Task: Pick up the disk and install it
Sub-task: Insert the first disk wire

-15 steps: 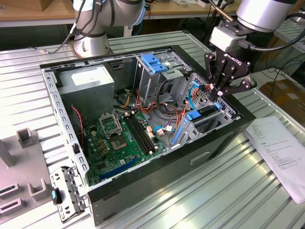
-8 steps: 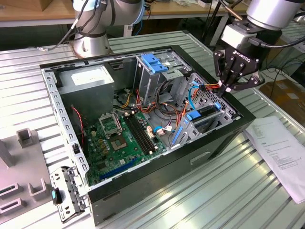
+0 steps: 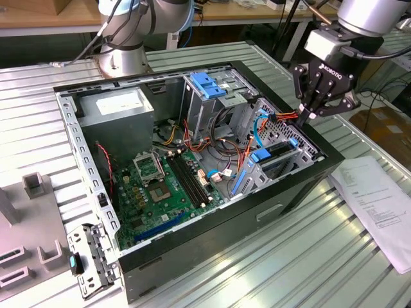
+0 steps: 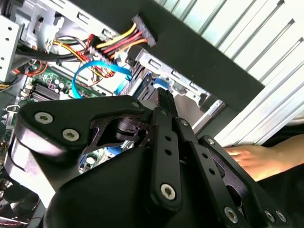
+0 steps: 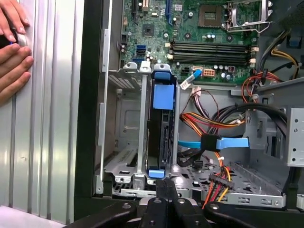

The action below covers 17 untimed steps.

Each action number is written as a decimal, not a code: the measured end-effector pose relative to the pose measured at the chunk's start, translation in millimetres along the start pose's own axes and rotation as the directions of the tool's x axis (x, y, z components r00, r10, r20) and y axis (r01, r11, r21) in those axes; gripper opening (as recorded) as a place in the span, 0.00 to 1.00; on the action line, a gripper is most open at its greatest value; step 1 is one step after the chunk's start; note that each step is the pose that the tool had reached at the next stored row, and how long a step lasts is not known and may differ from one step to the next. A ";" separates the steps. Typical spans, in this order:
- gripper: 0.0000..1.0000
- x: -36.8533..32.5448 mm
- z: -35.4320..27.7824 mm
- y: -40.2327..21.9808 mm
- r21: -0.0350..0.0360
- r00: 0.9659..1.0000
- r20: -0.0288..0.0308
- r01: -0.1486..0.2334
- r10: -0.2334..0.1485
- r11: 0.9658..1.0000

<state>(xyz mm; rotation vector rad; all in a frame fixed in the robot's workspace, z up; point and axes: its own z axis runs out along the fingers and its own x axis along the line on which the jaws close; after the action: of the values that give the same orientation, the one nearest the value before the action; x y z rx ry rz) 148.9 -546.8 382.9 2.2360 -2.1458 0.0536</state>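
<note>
From here, the ribbed silver metal worktable (image 3: 212, 269) is bare and smooth, shiny enough to throw back the light. The open black computer case (image 3: 276, 212) has a matt painted shell outside and dull grey perforated sheet metal inside. The flat disk (image 5: 159, 137) has a dark metal edge and smooth blue plastic rails. The green motherboard (image 3: 168, 186) has a faint lacquered sheen. The black gripper (image 3: 308, 119) looks matt. The white printed sheet (image 3: 379, 199) is plain paper.

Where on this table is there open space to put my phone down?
The bare ribbed table between the computer case and the paper sheet is free. Inside the case it is crowded: cables, motherboard, the disk.
</note>
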 end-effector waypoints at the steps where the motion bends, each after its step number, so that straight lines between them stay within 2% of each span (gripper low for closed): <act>1: 0.11 -0.8 -0.1 -1.4 0.000 1.000 0.000 0.000 0.000 1.000; 9: 0.11 -10.9 -0.7 -14.7 0.001 1.000 0.000 0.011 -0.011 1.000; 12: 0.11 -12.6 -0.8 -16.2 0.002 0.999 0.000 0.043 -0.043 0.999; 15: 0.11 -12.7 -0.7 -16.3 0.006 0.993 -0.001 0.121 -0.121 0.993; 17: 0.11 -13.0 -0.2 -16.7 0.010 0.983 -0.002 0.185 -0.185 0.983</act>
<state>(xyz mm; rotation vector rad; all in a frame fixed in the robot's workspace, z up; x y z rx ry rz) 165.0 -533.1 382.3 2.4283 -1.9307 0.0594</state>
